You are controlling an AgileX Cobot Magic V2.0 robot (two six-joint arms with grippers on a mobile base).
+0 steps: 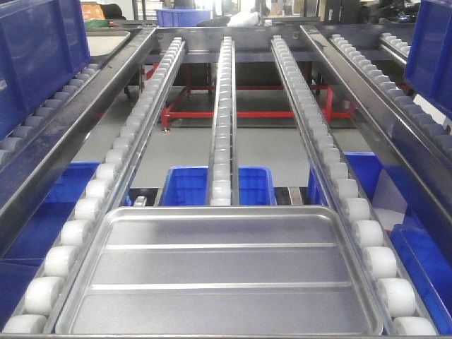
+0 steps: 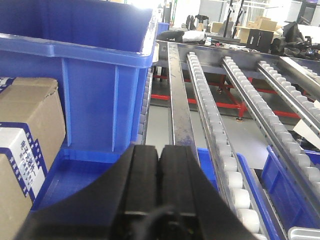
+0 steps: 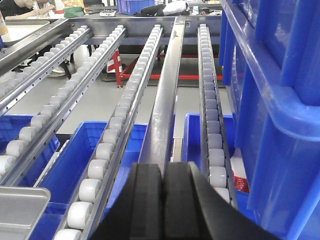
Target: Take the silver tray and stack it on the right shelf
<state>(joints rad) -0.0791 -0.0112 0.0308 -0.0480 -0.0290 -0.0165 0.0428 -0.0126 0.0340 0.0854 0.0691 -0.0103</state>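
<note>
1. The silver tray (image 1: 222,275) lies flat at the near end of the middle rack, on big white rollers (image 1: 62,260). I think the slope brings it down here, close to the arms.
2. The left gripper (image 2: 159,150) has its fingers pressed together and holds nothing.
3. The right gripper (image 3: 163,167) is the same — squeezed together and empty.
4. The right shelf (image 1: 397,95), the one with small rollers, is off to the side — so the grab likely comes first.
</note>
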